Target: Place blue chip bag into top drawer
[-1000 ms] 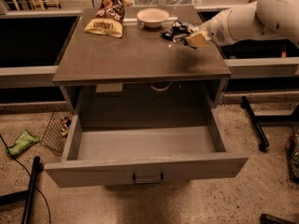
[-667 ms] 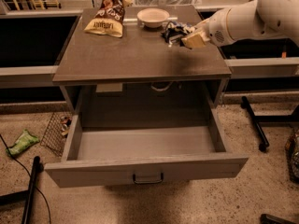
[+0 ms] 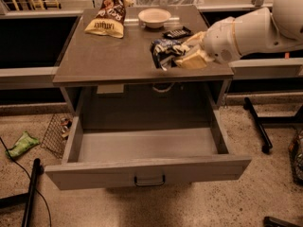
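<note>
The blue chip bag [image 3: 164, 50] is crumpled, dark blue with white print, and hangs in my gripper [image 3: 182, 55] above the right part of the tabletop [image 3: 109, 56]. The gripper comes in from the right on a white arm and is shut on the bag. The top drawer [image 3: 147, 173] stands pulled out wide open below the table, its grey inside bare, with a small dark handle at the centre of its front panel.
A tan-and-brown bag [image 3: 108, 14] lies at the back left of the tabletop, a white bowl [image 3: 154, 17] at the back middle, a flat black packet [image 3: 177, 32] beside it. A wire basket [image 3: 57, 132] and green scrap [image 3: 22, 144] lie on the floor left. A black stand leg [image 3: 258, 126] is at the right.
The gripper with the blue chip bag has moved left and toward the front of the table, away from the black packet and bowl. The drawer has stayed open.
</note>
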You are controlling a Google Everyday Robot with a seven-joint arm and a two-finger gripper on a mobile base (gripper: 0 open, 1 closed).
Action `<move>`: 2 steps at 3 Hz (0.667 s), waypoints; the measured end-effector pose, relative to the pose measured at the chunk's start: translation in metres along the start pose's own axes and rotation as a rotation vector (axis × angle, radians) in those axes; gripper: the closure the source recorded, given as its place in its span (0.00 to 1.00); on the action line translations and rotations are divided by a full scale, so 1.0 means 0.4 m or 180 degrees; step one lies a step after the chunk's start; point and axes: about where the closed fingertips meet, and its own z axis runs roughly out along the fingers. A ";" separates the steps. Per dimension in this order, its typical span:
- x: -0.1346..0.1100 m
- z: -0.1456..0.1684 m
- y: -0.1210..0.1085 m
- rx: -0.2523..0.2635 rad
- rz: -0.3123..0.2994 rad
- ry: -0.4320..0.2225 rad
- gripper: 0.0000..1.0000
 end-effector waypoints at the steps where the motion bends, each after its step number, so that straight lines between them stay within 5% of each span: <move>1: 0.063 0.047 0.163 -0.0377 0.0064 0.0098 1.00; 2: 0.063 0.047 0.163 -0.0380 0.0064 0.0098 1.00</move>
